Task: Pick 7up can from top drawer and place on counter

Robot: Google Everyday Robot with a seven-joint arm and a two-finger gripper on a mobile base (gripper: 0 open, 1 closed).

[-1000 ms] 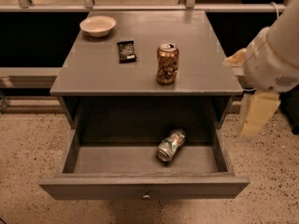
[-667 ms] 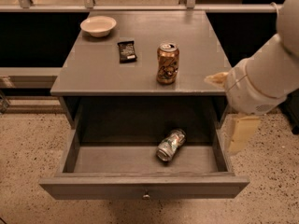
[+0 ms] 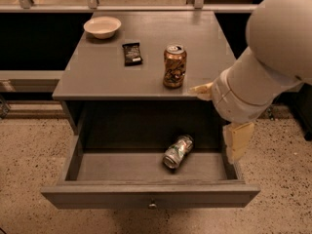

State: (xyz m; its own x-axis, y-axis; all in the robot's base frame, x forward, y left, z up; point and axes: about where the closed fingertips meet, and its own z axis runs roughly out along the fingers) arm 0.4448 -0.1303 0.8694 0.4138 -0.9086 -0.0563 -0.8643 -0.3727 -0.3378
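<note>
**A:** One pale arm [image 3: 278, 38] fills the right side, reaching in from the upper corner down to the cabinet's front right.

**B:** What about the cabinet?

**A:** The grey tabletop [image 3: 146, 79] is on top. Under it the drawer [image 3: 97, 195] is pulled out over the speckled floor [image 3: 29, 150].

**B:** Where is the gripper?

**A:** The gripper [image 3: 213, 123] hangs at the drawer's right side, just below the tabletop's front edge. Its jaws are apart with nothing between them. One cream tip lies at the tabletop's front edge. The other points down beside the drawer's right wall.

**B:** What is on the tabletop?

**A:** A pale bowl [image 3: 102, 27] sits at the back left. A brown can [image 3: 174, 66] stands upright near the front, right of centre. A dark packet [image 3: 131, 53] lies flat between the two.

**B:** And the 7up can?

**A:** The 7up can [image 3: 178, 151] lies on its side on the drawer floor, right of centre. It is tilted, with one end toward the front panel. It is apart from the gripper, and nothing touches it.

**B:** Anything smaller?

**A:** A small round knob [image 3: 152, 205] is at the middle of the drawer's front panel.
</note>
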